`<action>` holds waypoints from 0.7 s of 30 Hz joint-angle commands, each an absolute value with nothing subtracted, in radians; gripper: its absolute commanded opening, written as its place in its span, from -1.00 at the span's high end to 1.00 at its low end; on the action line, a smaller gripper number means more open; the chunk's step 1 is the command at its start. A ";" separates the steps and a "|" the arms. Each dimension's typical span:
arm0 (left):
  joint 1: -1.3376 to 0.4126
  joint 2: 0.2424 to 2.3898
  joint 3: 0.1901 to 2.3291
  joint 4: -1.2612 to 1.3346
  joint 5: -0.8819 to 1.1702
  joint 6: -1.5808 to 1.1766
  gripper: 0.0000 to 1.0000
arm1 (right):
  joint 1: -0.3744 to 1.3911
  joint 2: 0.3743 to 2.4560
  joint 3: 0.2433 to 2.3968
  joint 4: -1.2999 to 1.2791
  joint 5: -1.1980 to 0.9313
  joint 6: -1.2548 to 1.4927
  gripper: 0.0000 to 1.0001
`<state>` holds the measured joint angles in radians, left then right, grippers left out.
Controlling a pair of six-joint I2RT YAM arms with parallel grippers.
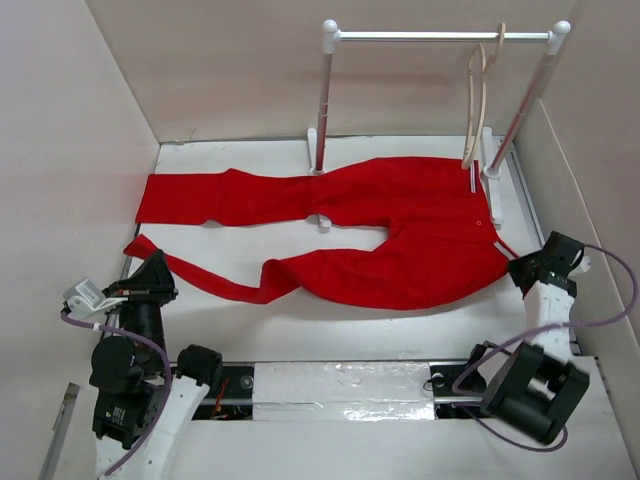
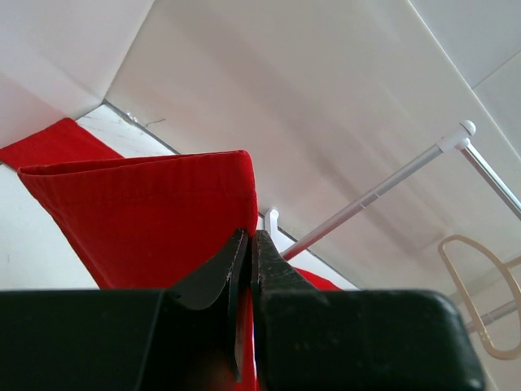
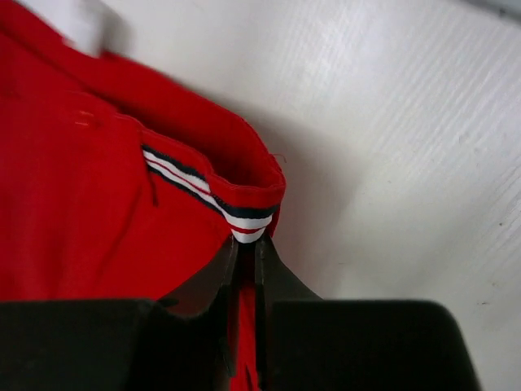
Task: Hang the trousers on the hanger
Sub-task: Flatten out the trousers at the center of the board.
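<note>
**Trousers.** The trousers [image 1: 400, 230] are bright red cloth and lie spread on the white desk [image 1: 330, 320]. In the top view the waist is at 3 o'clock and both legs run toward 9 o'clock. The far leg lies straight and flat. The near leg bends toward 8 o'clock and narrows to its cuff. The waistband edge carries a small white, dark and red striped trim.

**Hanger.** The pale wooden hanger [image 1: 483, 110] hangs from the silver bar of the white-posted rack [image 1: 440, 36] at 1 o'clock, above the waist end.

**Left jaws.** These are closed almost fully, pinching a fold of red cloth at the near leg's cuff.

**Right jaws.** These are closed on the waistband corner, directly below the striped trim.
</note>
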<state>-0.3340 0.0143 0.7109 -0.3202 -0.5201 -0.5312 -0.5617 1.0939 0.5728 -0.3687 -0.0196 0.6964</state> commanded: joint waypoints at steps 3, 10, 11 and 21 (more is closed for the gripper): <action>-0.339 -0.019 0.741 -0.296 -0.574 -0.540 1.00 | -0.577 0.810 0.756 -0.470 0.147 0.655 1.00; -0.339 -0.009 0.765 -0.308 -0.670 -0.545 1.00 | -0.588 0.681 0.922 -0.644 0.293 0.707 1.00; -0.339 0.015 0.784 -0.311 -0.682 -0.537 1.00 | -0.588 0.669 0.942 -0.661 0.307 0.715 1.00; -0.348 0.127 0.779 -0.367 -0.802 -0.594 1.00 | -0.542 0.621 1.074 -0.727 0.414 0.677 1.00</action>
<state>-0.3412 0.0875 0.7784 -0.3866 -0.7387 -0.5613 -0.5632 0.6464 1.0416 -0.8001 0.3241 0.6933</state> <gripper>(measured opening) 0.010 0.122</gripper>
